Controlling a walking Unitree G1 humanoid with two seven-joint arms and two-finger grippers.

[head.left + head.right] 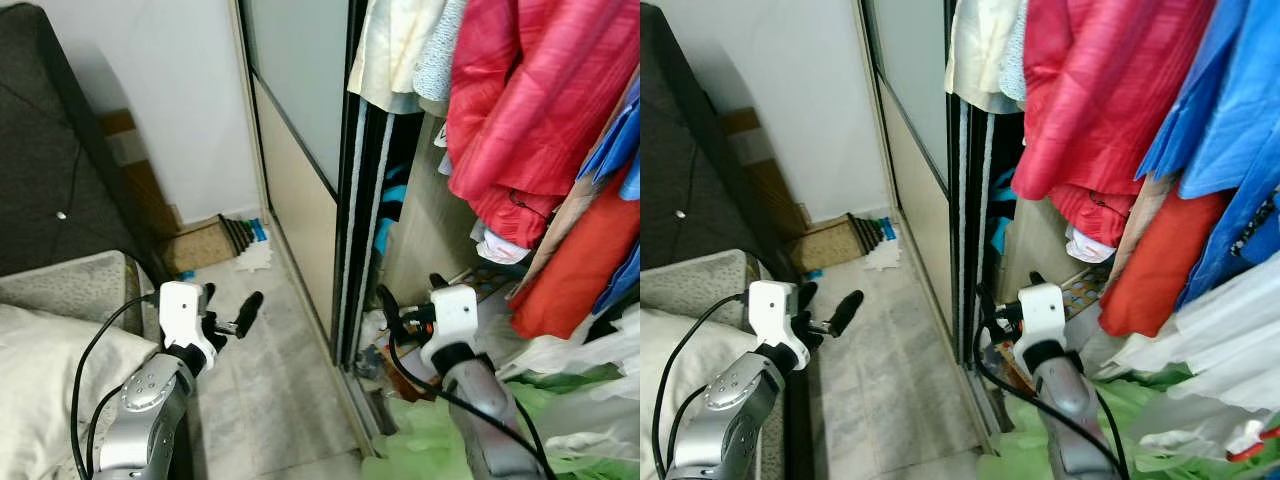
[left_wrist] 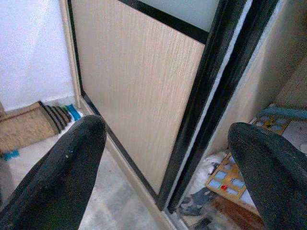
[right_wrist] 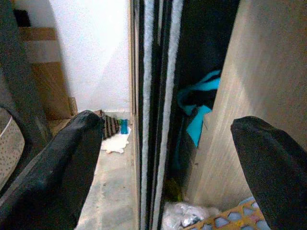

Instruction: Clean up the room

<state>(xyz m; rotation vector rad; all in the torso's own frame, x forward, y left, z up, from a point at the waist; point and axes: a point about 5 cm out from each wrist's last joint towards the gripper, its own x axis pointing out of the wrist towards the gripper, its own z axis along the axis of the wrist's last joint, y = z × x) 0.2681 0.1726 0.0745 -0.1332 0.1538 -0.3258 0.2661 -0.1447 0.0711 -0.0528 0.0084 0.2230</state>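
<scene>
**Both grippers held at the open wardrobe**

A narrow bedroom is seen: a sliding-door wardrobe stands open, its tall door edge running upright between the arms. Two red garments are hung inside; floor clutter lies just ahead of the nearer right gripper, fingers spread, empty. The left gripper is likewise held apart.

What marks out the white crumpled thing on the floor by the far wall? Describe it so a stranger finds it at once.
Follow the sliding wardrobe door along its bottom track to the white back wall. There, on the grey tiled floor, lies a crumpled white cloth or paper. It is the one pale, shapeless item, beside a brown mat with dark stripes and a small blue object.
</scene>
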